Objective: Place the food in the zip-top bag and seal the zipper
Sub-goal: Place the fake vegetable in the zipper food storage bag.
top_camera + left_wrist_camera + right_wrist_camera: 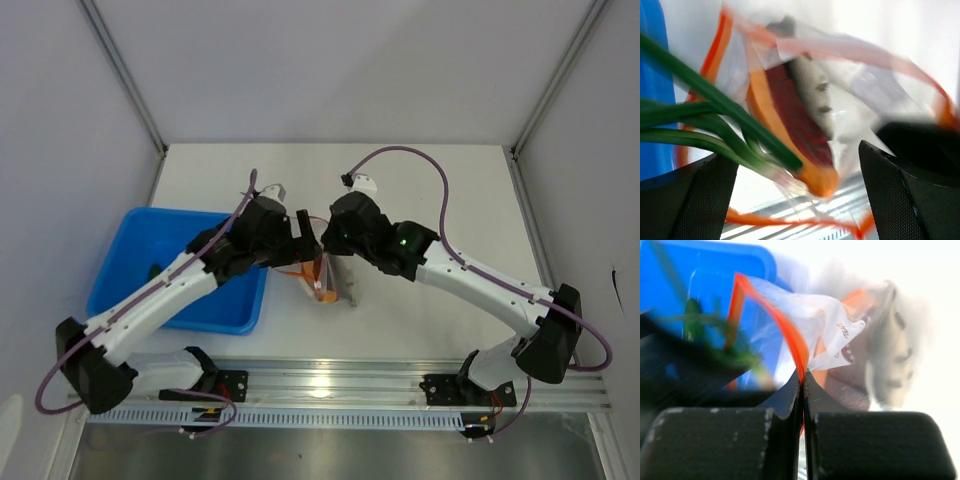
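Observation:
The clear zip-top bag (318, 275) hangs between my two grippers, just right of the blue tray. My right gripper (803, 385) is shut on the bag's red-orange zipper (785, 330) and holds the mouth edge up. In the left wrist view the bag (865, 85) holds the dark-red meat slab (800, 125) with its orange rim, and the green stalks (715, 105) reach from the left into its mouth. My left gripper (800, 200) is open, its fingers wide apart on either side of the bag, gripping nothing. In the top view both grippers (303, 232) (325, 250) nearly touch.
The blue tray (110, 270) sits at the left under my left arm, with a small dark green piece (152, 270) in it. An aluminium rail (330, 385) runs along the near table edge. White walls enclose the table on three sides.

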Available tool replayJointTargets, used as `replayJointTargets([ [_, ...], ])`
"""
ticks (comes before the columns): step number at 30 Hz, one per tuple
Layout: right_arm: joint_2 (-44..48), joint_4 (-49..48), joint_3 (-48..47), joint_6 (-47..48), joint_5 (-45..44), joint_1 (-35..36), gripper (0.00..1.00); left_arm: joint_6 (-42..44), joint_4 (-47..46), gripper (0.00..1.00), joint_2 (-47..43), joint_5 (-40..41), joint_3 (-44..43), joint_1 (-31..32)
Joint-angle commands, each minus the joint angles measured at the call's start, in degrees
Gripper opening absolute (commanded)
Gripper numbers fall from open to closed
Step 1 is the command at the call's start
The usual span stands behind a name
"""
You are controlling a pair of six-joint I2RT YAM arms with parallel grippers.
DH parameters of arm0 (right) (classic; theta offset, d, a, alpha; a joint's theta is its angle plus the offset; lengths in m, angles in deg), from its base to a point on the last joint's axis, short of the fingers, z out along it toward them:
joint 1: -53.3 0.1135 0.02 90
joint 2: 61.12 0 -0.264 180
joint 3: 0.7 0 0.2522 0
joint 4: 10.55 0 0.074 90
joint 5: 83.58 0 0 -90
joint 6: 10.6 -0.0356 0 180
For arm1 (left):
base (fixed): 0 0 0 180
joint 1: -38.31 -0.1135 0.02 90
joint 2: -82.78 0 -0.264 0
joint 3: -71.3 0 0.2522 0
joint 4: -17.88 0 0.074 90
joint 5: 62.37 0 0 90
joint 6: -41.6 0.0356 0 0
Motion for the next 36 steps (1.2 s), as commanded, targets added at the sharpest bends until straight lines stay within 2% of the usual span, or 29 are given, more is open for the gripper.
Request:
replayJointTargets([
  [1,0.18,-3.47,-2.91,0.20,-1.75,-1.10,0.00,2.43,2.17,1.00,-8.20,0.48,-1.83,1.31],
  [5,0.27,-2.94,-2.92,0.47,-1.23,-1.71,0.00,3.84,3.49,0.99,-10.95,0.75,-1.82,1.31],
  [12,0.27,-2.68,-2.65,0.29,0.44,-1.89,0.00,4.19,3.41,0.95,-10.07,-0.49,-1.04,1.31],
  [19,0.53,-2.41,-2.39,0.46,0.88,-1.89,0.00,5.68,6.21,0.93,-12.18,5.22,-2.26,1.31],
  [23,0.36,-2.59,-2.13,0.46,1.76,-1.89,0.00,7.09,8.24,0.87,-13.67,8.30,-2.27,1.13],
  [30,0.88,-2.68,-1.69,0.90,2.82,-1.89,0.00,8.41,10.17,0.83,-15.34,9.09,-0.15,-1.32],
  [36,2.03,-2.68,-0.54,1.34,2.64,-1.98,0.00,9.55,6.75,0.83,-22.45,9.45,3.27,-1.68],
])
